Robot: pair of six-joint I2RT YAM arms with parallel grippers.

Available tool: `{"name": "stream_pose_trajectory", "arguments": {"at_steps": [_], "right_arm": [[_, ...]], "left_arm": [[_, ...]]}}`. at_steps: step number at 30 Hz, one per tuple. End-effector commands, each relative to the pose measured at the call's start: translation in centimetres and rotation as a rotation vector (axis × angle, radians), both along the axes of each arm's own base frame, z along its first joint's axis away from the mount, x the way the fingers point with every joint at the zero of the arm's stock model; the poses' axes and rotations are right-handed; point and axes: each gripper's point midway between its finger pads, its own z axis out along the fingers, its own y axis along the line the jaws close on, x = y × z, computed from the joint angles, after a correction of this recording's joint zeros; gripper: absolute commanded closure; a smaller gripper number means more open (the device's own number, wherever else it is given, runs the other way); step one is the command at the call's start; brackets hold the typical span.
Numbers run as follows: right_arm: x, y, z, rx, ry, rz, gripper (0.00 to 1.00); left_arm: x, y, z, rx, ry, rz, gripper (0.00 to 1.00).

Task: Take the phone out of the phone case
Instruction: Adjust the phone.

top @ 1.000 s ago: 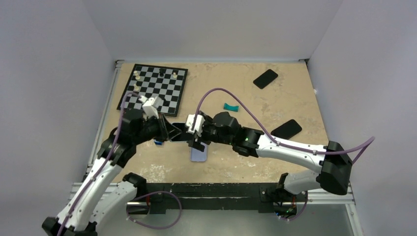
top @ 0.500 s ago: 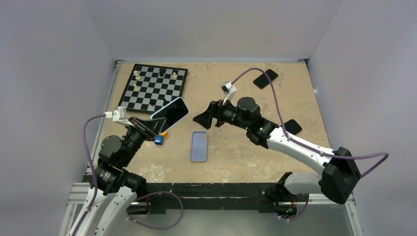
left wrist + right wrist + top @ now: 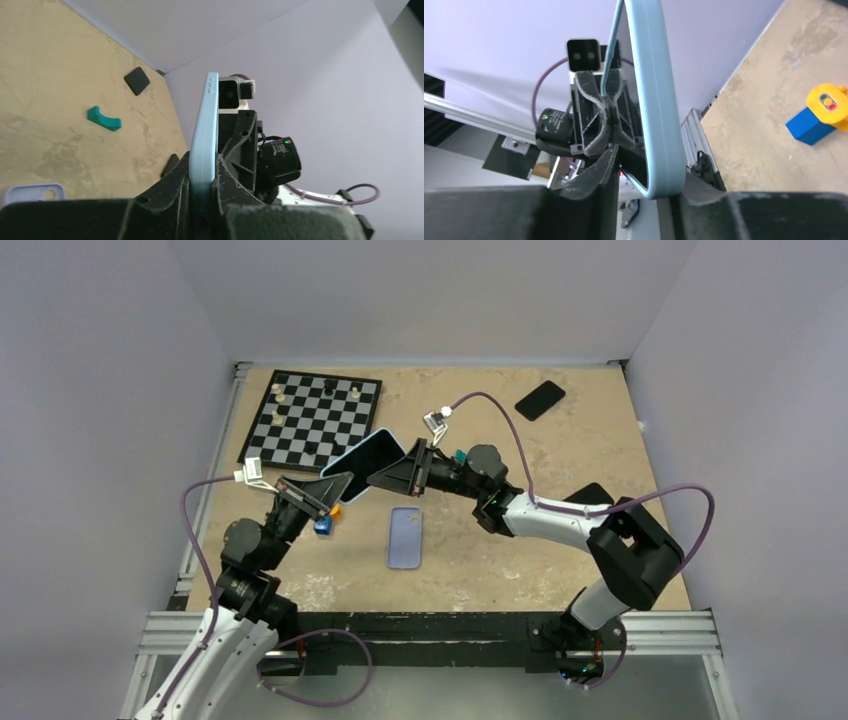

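The phone sits in a light blue case (image 3: 362, 462) and is held up in the air, tilted, above the table's middle. My left gripper (image 3: 337, 484) is shut on its lower end; in the left wrist view the blue edge (image 3: 207, 130) stands upright, pinched between both fingers of that gripper (image 3: 202, 175). My right gripper (image 3: 399, 472) comes in from the right and is closing over the opposite end. In the right wrist view that end of the case (image 3: 656, 90) sits between its jaws (image 3: 644, 175). A lavender case-like shell (image 3: 405, 538) with a camera hole lies flat on the table below.
A chessboard (image 3: 312, 420) with a few pieces lies at the back left. Two dark phones lie at the back right (image 3: 540, 400) and on the right (image 3: 590, 495). A teal curved piece (image 3: 103, 119) and a blue-and-orange toy block (image 3: 325, 523) sit near the middle.
Both grippers were lower over the table a second ago. The left one lifted the cased phone. The right one swung away open, then came back and is closing on the phone's far end.
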Motion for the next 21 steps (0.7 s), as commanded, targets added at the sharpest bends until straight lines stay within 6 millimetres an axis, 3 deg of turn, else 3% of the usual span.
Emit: {"name": "stream_pose_trajectory", "arguments": {"at_steps": [1,3,5,7,8,9,10,11,12,14,17,19,21], "right_arm": [[0.1,0.1,4.8,0.135,-0.08,0.004,0.8],[0.4,0.2,5.2,0.15,-0.102,-0.004,0.85],[0.4,0.2,5.9,0.173,-0.137,0.006,0.98],[0.4,0.1,6.3,0.182,-0.172,0.008,1.0],[0.4,0.0,6.4,0.179,-0.195,0.008,1.0],[0.6,-0.2,6.4,0.169,-0.214,0.006,1.0],[0.9,-0.5,6.1,0.152,-0.235,0.001,1.0],[1.3,-1.0,5.6,0.127,-0.251,-0.004,1.0],[1.5,-1.5,4.8,0.097,-0.268,0.003,1.0],[2.2,-2.6,3.3,0.023,-0.321,0.032,1.0],[1.6,-3.3,1.2,-0.096,-0.408,0.16,1.0],[1.3,-3.5,-0.5,-0.213,-0.458,0.219,1.0],[0.9,-4.2,-1.5,-0.294,-0.506,0.244,1.0]], "left_arm": [[-2.2,0.1,5.5,-0.162,-0.169,-0.063,1.0],[-2.2,0.0,4.8,-0.158,-0.155,-0.067,1.0],[-2.1,0.0,4.0,-0.158,-0.134,-0.07,1.0],[-1.9,-0.3,2.8,-0.141,-0.097,-0.078,0.99],[-1.8,-0.4,2.1,-0.127,-0.061,-0.079,0.85],[-1.8,-0.4,1.3,-0.098,-0.025,-0.074,0.56],[-1.8,-0.3,0.4,-0.055,0.016,-0.065,0.37],[-1.9,0.0,-0.6,0.011,0.063,-0.044,0.22],[-2.0,0.5,-2.0,0.09,0.124,-0.018,0.16],[-2.7,2.1,-3.0,0.261,0.164,0.039,0.11],[-3.7,4.2,-3.2,0.481,0.179,0.091,0.08],[-4.0,4.5,-2.7,0.581,0.17,0.071,0.1],[-3.9,3.4,-1.5,0.629,0.135,-0.001,0.12]]}}
